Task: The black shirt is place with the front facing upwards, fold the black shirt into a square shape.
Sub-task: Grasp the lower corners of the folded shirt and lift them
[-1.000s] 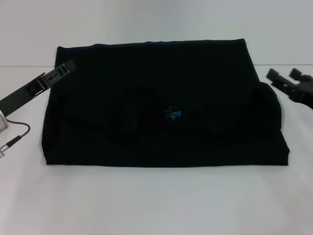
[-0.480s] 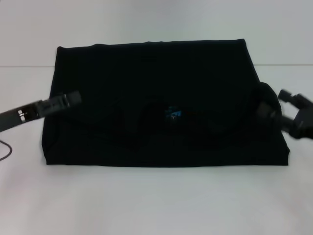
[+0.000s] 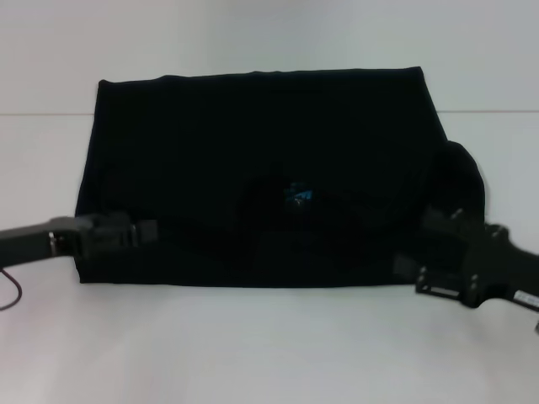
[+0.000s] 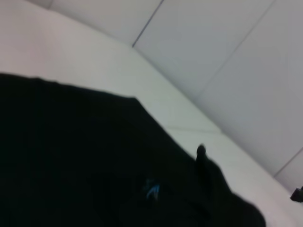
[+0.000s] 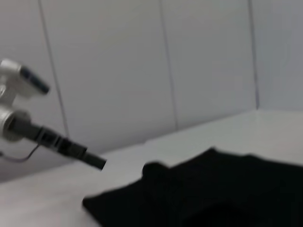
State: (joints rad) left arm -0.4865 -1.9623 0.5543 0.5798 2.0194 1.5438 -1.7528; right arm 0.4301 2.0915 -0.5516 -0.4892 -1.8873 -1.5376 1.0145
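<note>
White tabletop [image 3: 269, 345] under the black shirt [image 3: 261, 160] — soft, limp, light cloth folded wide — my left gripper [image 3: 141, 232] and right gripper [image 3: 421, 273] at its near corners, the right fully open, the left's finger gap unreadable; I'd pinch those edges.

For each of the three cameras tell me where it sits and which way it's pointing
Head view: from the robot's head, looking forward and down at the black shirt on the white table; left gripper and right gripper show at its near corners.
Left wrist view: low beside the shirt, facing across it toward the wall; the blue neck tag shows.
Right wrist view: low, facing across the shirt at the left arm.
All share the shirt.
</note>
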